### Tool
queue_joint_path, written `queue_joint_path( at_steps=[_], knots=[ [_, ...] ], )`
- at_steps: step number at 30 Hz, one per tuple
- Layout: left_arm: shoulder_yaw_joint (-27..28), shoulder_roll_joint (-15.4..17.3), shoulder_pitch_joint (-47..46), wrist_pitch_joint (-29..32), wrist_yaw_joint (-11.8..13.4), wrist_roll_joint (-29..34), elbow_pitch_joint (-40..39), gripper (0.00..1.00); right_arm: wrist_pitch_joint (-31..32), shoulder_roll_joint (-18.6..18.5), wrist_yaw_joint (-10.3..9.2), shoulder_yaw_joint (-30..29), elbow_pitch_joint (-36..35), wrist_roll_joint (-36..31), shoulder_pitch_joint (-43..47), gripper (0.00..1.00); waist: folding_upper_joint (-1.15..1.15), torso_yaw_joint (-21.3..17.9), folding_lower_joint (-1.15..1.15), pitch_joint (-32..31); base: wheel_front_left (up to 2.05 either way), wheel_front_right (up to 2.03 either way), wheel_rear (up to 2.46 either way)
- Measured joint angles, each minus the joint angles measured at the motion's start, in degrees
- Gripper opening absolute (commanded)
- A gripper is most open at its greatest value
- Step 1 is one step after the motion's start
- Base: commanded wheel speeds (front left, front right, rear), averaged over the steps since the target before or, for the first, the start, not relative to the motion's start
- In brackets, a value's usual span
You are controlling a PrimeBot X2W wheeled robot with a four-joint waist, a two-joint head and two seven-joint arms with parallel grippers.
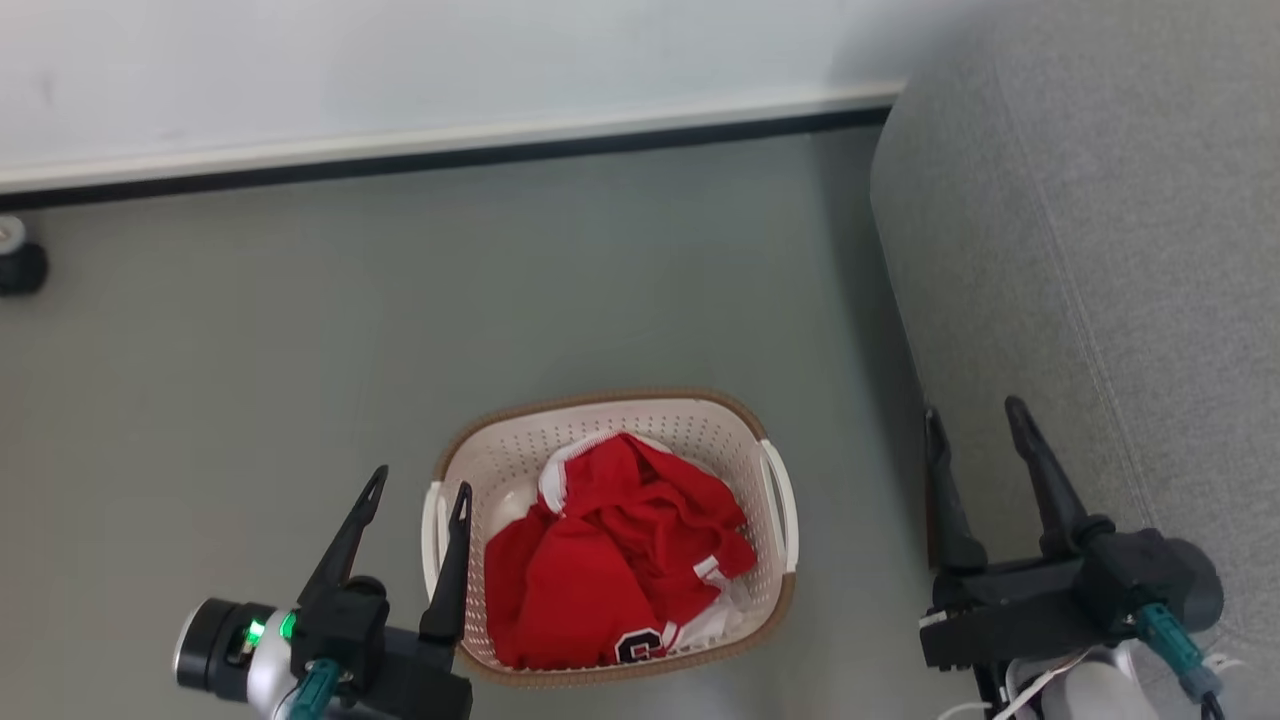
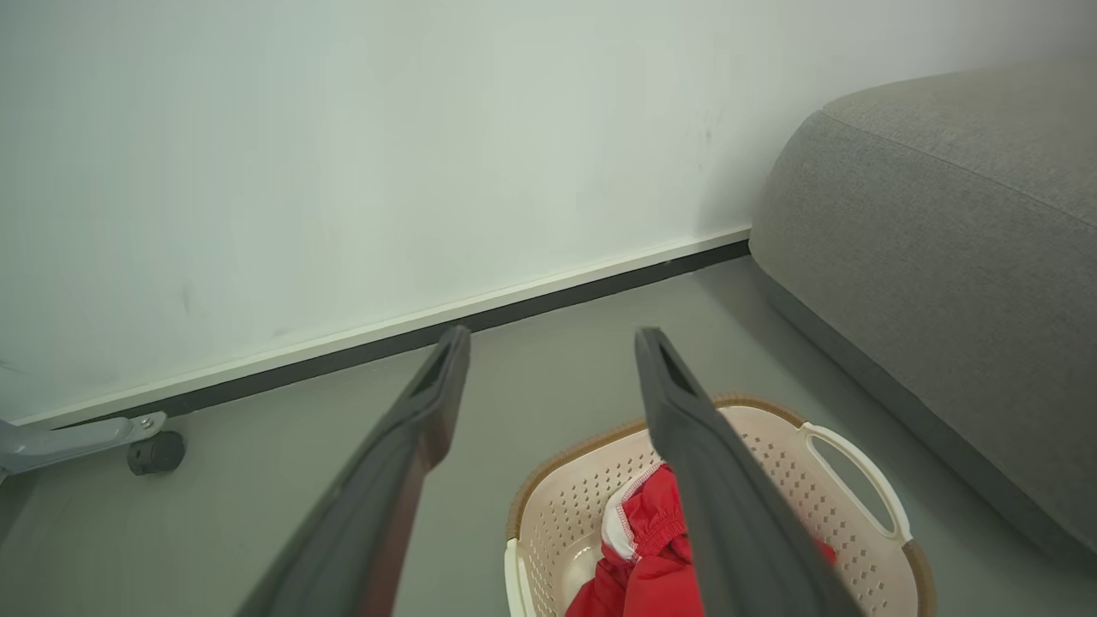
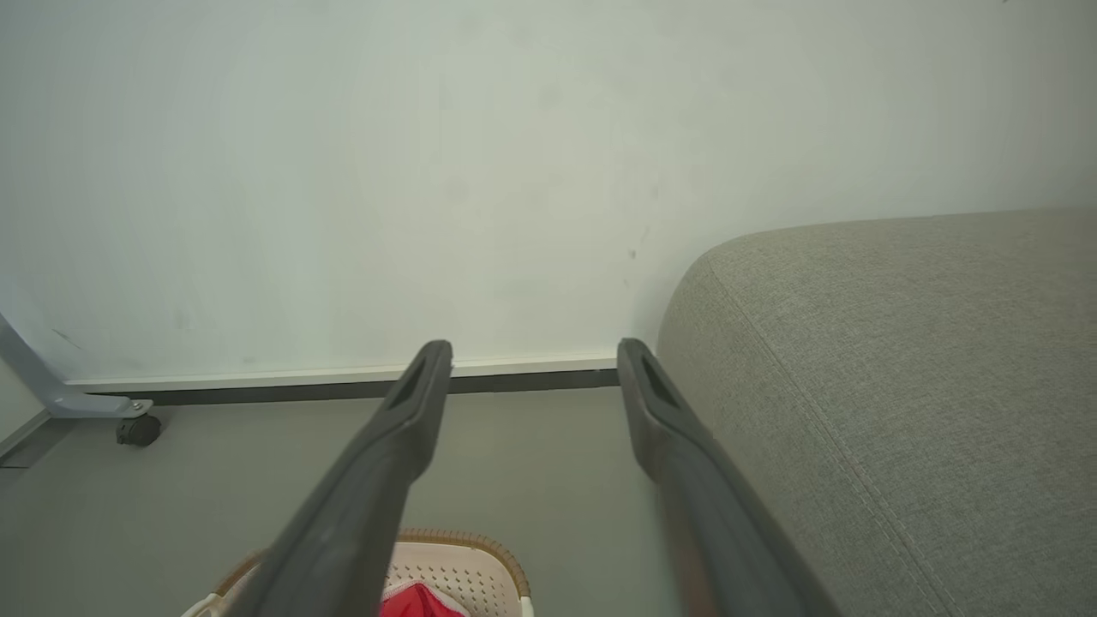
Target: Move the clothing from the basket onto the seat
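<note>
Crumpled red clothing (image 1: 615, 555) with white trim and a dark numeral lies inside the cream basket (image 1: 700, 420), which stands on the grey floor. The light-grey seat (image 1: 1100, 250) rises along the right. My left gripper (image 1: 418, 480) hangs open just left of the basket's left handle, holding nothing. My right gripper (image 1: 978, 415) is open too, at the seat's front edge, right of the basket. In the left wrist view the open left gripper (image 2: 553, 338) points over the basket (image 2: 771, 446) and clothing (image 2: 656, 548). The right wrist view has the open right gripper (image 3: 533, 351), the basket (image 3: 463, 566), clothing (image 3: 420, 604) and the seat (image 3: 900, 360).
A white wall (image 1: 400, 60) with a dark skirting strip (image 1: 450, 155) runs behind. A black caster (image 1: 18, 265) on a grey metal leg (image 2: 60, 441) stands at the far left. Bare grey floor (image 1: 300, 320) surrounds the basket.
</note>
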Motion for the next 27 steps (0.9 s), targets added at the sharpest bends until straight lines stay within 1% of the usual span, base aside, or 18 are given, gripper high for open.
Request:
queue_joint_path(
  at_steps=[9, 10, 18, 25, 27],
  knots=[
    [-1.26, 0.07, -5.5, 0.02, -1.07, 1.4, 4.65, 1.0, -0.41, -0.21, 0.23, -1.42, -1.45, 0.0, -4.36, 1.0, 0.0, -2.0, 0.0, 6.71, 0.0, 0.0, 0.0],
    [-1.42, 0.1, -6.21, 0.05, -1.47, 1.54, 5.26, 1.0, -0.41, -0.3, 0.23, -1.65, -1.63, 0.01, -4.98, 1.0, 0.0, -2.23, 0.0, 7.55, 0.0, 0.0, 0.0],
    [-2.99, 0.12, -12.02, 1.35, -2.52, 2.56, 9.6, 1.0, -0.41, -0.53, 0.24, -3.33, -3.24, 0.01, -10.55, 1.0, 0.0, -3.9, 0.01, 14.45, 0.0, 0.0, 0.0],
    [-4.64, 0.02, -17.08, 3.05, -3.99, 4.21, 13.04, 1.0, -0.42, -0.42, 0.33, -3.71, -4.53, 0.01, -15.41, 1.0, 0.01, -4.89, 0.0, 20.52, 0.0, 0.0, 0.0],
    [-5.05, -0.14, -18.25, 3.33, -4.05, 4.42, 14.59, 1.0, -0.42, -0.37, 0.4, -3.85, -4.36, 0.01, -16.43, 1.0, 0.01, -5.11, 0.0, 22.17, 0.0, 0.0, 0.0]
  ],
)
